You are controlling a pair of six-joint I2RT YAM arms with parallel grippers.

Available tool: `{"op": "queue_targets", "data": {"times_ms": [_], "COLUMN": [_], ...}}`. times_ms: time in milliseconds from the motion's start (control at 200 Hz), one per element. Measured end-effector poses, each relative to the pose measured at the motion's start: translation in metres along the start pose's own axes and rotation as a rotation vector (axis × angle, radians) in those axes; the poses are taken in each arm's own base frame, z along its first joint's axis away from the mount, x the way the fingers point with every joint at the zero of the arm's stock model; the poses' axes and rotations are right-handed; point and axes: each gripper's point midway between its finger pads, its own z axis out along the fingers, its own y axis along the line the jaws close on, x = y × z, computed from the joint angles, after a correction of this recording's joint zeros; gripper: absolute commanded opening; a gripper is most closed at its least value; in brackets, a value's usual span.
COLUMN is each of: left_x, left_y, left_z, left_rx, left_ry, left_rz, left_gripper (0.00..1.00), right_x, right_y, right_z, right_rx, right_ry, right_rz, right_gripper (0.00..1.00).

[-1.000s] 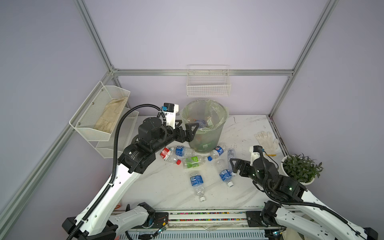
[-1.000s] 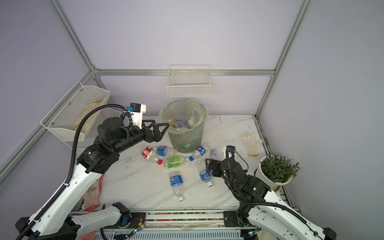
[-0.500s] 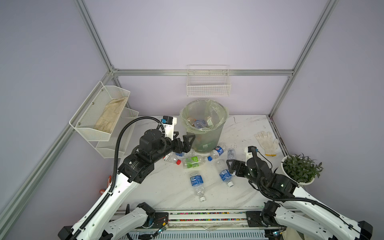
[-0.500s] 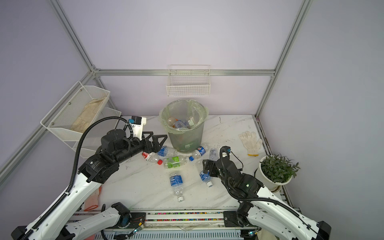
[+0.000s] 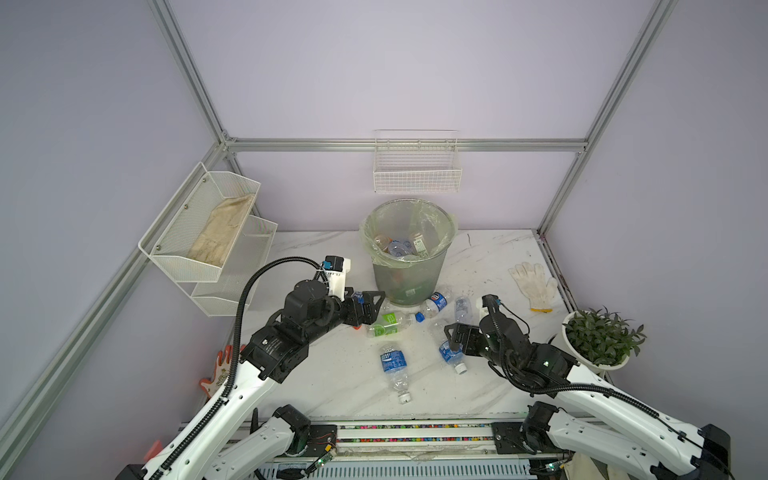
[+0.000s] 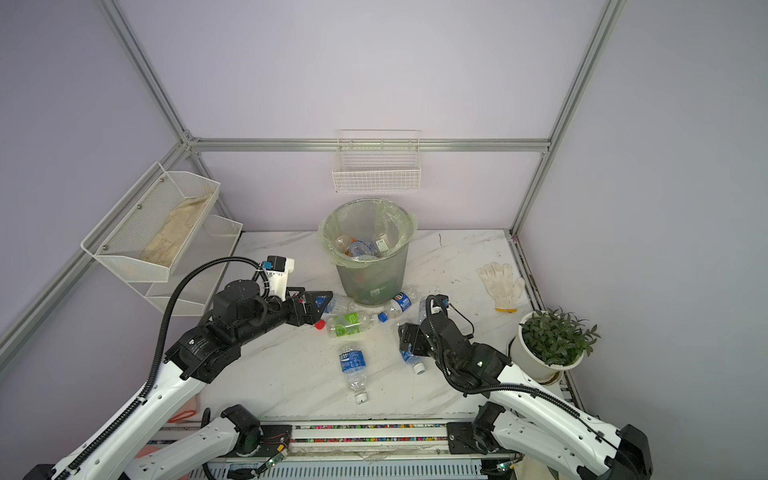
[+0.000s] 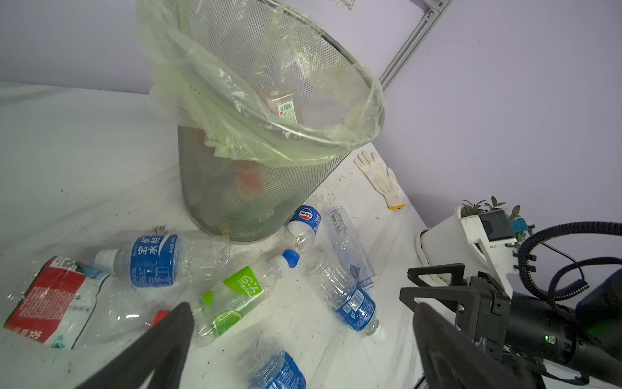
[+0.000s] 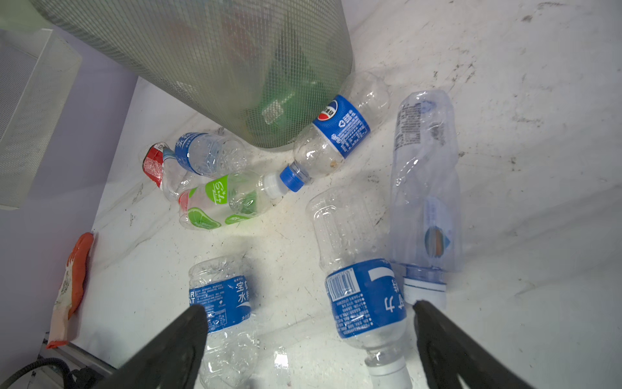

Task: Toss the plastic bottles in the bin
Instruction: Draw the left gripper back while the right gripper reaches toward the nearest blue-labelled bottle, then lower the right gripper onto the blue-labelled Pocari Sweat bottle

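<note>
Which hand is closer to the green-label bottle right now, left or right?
Right. The left hand, open, is high above the table, farther from the green-label bottle. The right hand, also open, is nearer, beyond its cap end, above a blue-label bottle.

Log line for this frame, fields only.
left gripper: jaws open, empty, high above table | right gripper: jaws open, over blue-label bottle | bin: partly filled

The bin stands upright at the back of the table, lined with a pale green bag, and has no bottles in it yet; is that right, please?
Not quite: the bin already holds several bottles, as both top views show looking down into it. The rest stands: it is upright at the back of the table, lined with a pale green bag.
</note>
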Motion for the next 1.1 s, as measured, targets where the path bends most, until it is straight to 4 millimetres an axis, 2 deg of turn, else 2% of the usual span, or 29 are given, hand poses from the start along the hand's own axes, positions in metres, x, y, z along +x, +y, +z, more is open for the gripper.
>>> {"op": "queue_targets", "data": {"times_ms": [220, 365, 540, 640, 855, 1100], "left_x": [0.034, 0.052, 0.074, 0.08, 0.097, 0.113], "left_y": [0.02, 0.031, 0.045, 0.05, 0.061, 0.077], "left_z": [-0.002, -0.005, -0.013, -0.017, -0.02, -0.027], "left_rx": [-0.038, -0.06, -0.094, -0.107, -0.139, -0.191], "left_ry": [0.038, 0.054, 0.073, 0.068, 0.093, 0.09], "left_rz": [-0.056, -0.087, -0.123, -0.136, -0.151, -0.167], "left_gripper": [1.0, 1.0, 1.0, 1.0, 1.0, 1.0], "right_x": [0.016, 0.026, 0.054, 0.07, 0.1, 0.13], "right_y": [0.011, 0.029, 0.047, 0.059, 0.097, 0.125], "right_z": [0.014, 0.015, 0.025, 0.032, 0.052, 0.075], "right_rx": [-0.056, -0.112, -0.128, -0.122, -0.136, -0.119], "right_ry": [0.068, 0.092, 0.155, 0.192, 0.251, 0.295], "right_rz": [-0.014, -0.041, -0.111, -0.157, -0.238, -0.307], "right_gripper": [0.97, 0.97, 0.97, 0.97, 0.97, 0.97]}}
